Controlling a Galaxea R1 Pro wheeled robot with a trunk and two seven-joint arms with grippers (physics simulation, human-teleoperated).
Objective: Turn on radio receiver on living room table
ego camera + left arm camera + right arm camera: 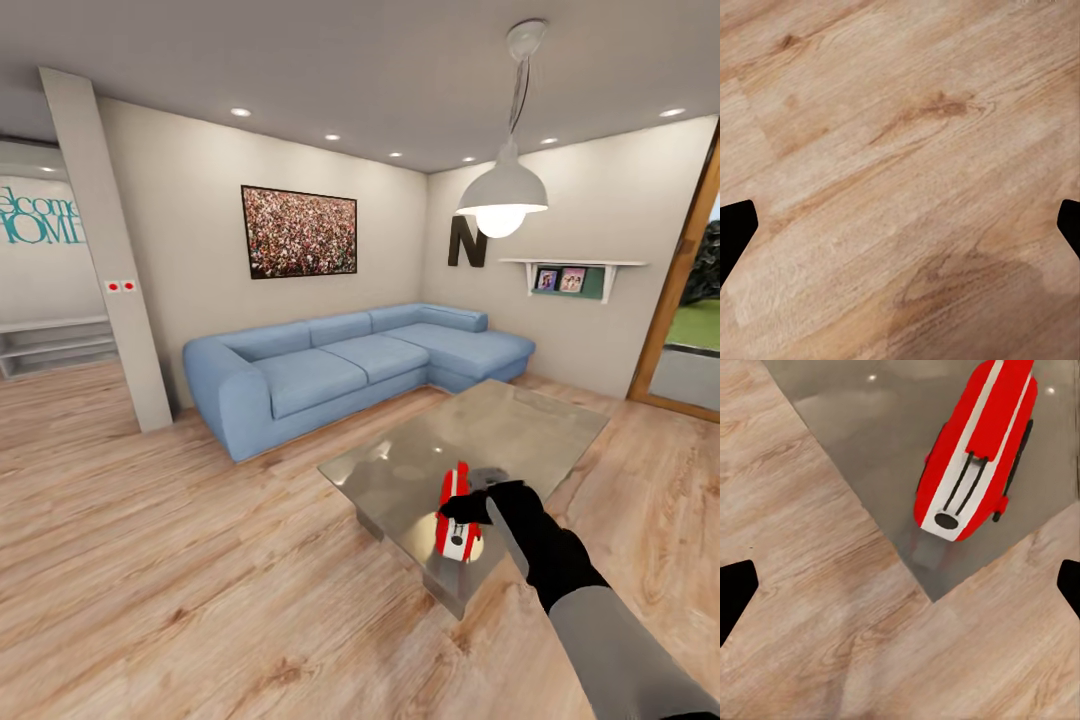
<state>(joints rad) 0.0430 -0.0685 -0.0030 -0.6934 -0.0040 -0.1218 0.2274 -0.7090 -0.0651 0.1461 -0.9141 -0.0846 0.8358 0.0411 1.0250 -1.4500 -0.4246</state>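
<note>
The living room (150, 520) has a light wood floor, one blue L-shaped sofa (350, 365), one crowd picture, one black letter N (467, 242), one pendant lamp and teal wall lettering reading "HOME" under a cut-off word. One red radio receiver (458, 515) stands near the corner of the single glass worktop (520, 425), white slot marks showing. The right hand (470, 508) hovers at it, and both it and the left hand (900, 225) have their fingers spread wide.

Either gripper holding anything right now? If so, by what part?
Nothing held. The right gripper is open above the radio receiver, which stands free on the table. The left gripper is open over bare floor.
</note>
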